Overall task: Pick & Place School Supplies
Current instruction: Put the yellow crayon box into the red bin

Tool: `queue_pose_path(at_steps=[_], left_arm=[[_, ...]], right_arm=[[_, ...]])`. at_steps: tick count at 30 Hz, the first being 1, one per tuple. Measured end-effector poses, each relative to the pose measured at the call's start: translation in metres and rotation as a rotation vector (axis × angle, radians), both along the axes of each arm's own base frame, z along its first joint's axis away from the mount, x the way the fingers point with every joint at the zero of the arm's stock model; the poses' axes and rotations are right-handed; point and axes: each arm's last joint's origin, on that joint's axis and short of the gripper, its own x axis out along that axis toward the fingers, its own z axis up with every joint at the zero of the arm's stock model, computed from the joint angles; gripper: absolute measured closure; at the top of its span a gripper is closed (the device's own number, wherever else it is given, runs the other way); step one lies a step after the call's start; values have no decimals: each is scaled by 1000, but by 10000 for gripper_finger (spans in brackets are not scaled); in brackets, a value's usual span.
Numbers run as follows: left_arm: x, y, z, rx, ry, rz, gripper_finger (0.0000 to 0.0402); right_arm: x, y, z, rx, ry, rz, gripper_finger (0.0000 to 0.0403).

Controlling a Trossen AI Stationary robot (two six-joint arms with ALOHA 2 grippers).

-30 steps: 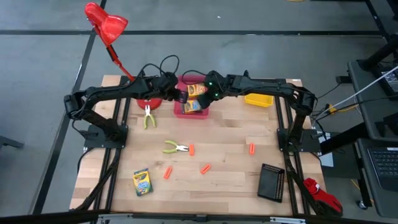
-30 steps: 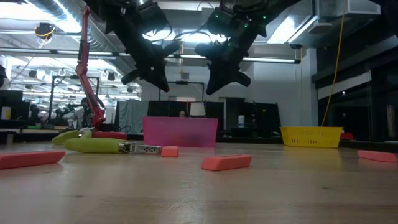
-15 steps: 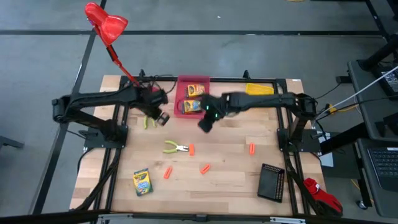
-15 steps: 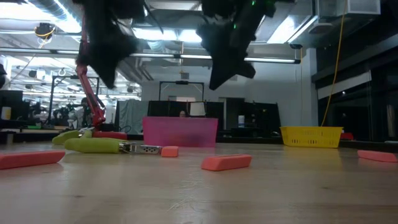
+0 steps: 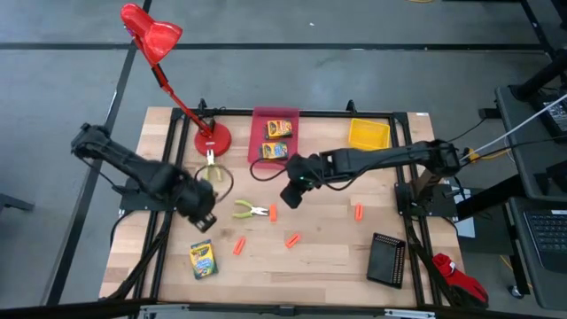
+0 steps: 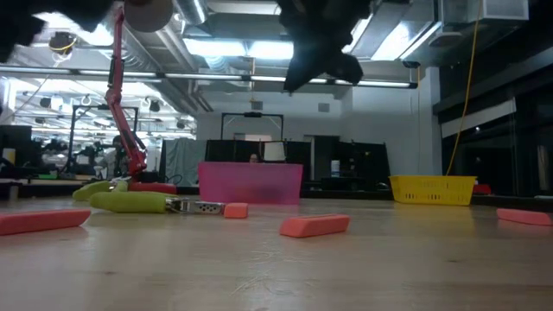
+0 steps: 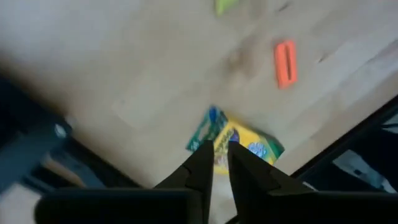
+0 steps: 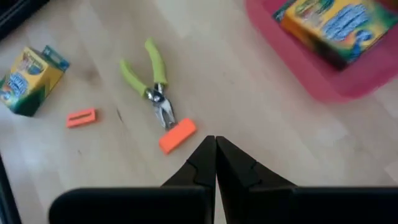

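The left gripper [image 5: 205,215] hangs over the left part of the wooden table [image 5: 328,248]. Its two fingers [image 7: 200,163] are almost pressed together and hold nothing. A crayon box [image 5: 202,260] lies flat on the table just past the finger tips, near the table's front edge, and the fingers do not touch it. Close by the box lies one orange piece [image 5: 237,245].

A red lamp [image 5: 152,34] stands at the back left corner. One pair of pliers [image 5: 210,166] with green handles lies beside the lamp's round foot.

In the middle, a second pair of pliers [image 5: 250,211] lies flat, with an orange piece [image 5: 273,213] right at its metal nose. Another orange piece [image 5: 291,240] lies nearer the front.

A pink bin [image 5: 257,133] sits at the back with two crayon boxes [image 5: 279,128] inside.

The right gripper [image 5: 291,195] hangs above the table's middle, just beside the middle pliers and their orange piece. Its fingers [image 8: 202,160] are pressed together and empty. The pliers lie ahead of the tips, not between them.

Farther right, a fourth orange piece [image 5: 358,212] lies alone. A yellow bin [image 5: 368,135] sits at the back right and a black bin [image 5: 387,259] at the front right.
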Motion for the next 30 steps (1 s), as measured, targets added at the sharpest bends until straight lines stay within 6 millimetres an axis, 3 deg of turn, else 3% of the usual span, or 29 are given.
queue_pose_path(at_steps=[8,11,17,24,30], left_arm=[[20,-56,-40,24,146,9,303],[21,-73,-57,28,238,38,300],[25,-112,-76,-55,179,91,312],[30,-135,-105,-47,209,177,326],[55,-139,-127,-108,173,169,338]], right_arm=[[-12,-1,22,-41,-60,-9,389],[-18,3,29,-48,-66,4,389],[-31,11,37,-82,-43,16,389],[-39,19,44,-82,-55,29,389],[-50,21,52,-103,-45,27,389]])
